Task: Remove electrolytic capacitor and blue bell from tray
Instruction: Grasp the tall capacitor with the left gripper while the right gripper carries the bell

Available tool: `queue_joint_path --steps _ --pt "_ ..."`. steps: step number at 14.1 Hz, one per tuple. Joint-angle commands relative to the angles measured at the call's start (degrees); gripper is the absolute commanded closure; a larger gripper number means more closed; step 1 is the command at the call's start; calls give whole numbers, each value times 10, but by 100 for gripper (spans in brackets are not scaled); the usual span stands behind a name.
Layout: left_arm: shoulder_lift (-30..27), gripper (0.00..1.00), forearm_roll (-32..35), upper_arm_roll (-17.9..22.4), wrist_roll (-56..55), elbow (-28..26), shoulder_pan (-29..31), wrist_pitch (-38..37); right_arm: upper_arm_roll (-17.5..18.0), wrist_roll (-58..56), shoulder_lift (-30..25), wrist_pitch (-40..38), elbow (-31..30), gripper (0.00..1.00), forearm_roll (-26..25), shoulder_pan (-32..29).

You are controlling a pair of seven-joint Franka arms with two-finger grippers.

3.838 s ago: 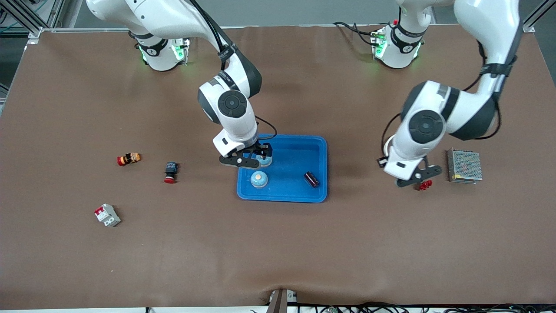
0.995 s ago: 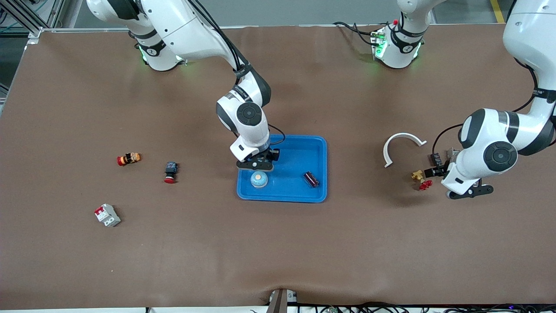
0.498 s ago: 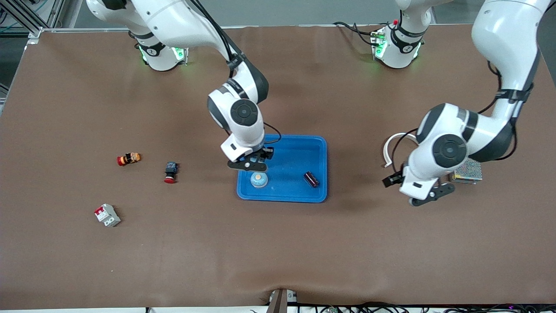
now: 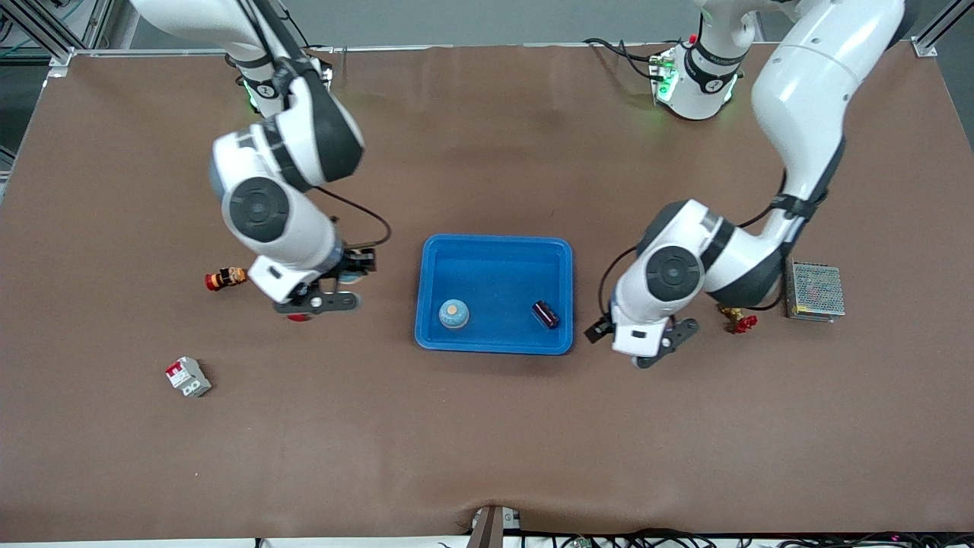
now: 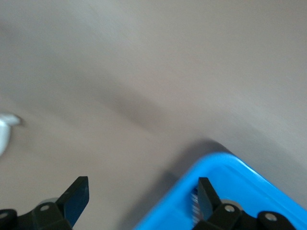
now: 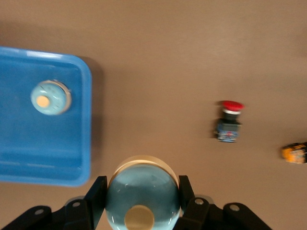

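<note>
A pale blue, domed bell (image 6: 142, 199) with a tan button at its top is clamped between the fingers of the right gripper (image 4: 316, 301), which is held over the bare table between the blue tray (image 4: 562, 251) and the red push button (image 6: 228, 121). In the right wrist view the dome is seen to fill the gap between the two black fingers (image 6: 95, 194), and a tan rim shows along its upper edge.

The left gripper (image 4: 654, 346) is held with its fingers spread wide and nothing between them, over the table just beside the tray's corner at the left arm's end.

Inside the tray two things are seen: a second pale blue bell (image 4: 453, 313) with a tan button, resting near the wall nearest the front camera toward the right arm's end, and a dark red cylindrical capacitor (image 4: 545, 313) lying on its side toward the left arm's end.

Outside the tray, an orange and red switch (image 4: 225, 278) and a white and red breaker (image 4: 188, 377) lie toward the right arm's end; a metal mesh box (image 4: 815, 290) and a small red and gold part (image 4: 739, 320) lie toward the left arm's end.
</note>
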Motion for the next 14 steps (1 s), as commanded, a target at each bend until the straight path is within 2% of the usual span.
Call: queue_joint_path --steps 1,4,7,9,14 --pt "35 0 -4 6 -52 39 -37 23 7 -69 -50 -3 -55 45 -5 -32" --pt "54 11 -1 6 -85 39 -64 51 7 -139 -89 2 -102 45 -32 -69" --pt "66 21 -1 40 -108 39 -103 81 7 -232 -130 29 -164 45 -32 -124" --pt "67 25 -5 73 -112 39 -132 86 7 -293 -147 64 -205 45 -32 -159" --pt "80 33 -5 77 -127 39 -142 108 7 -403 -163 206 -326 45 -32 -226"
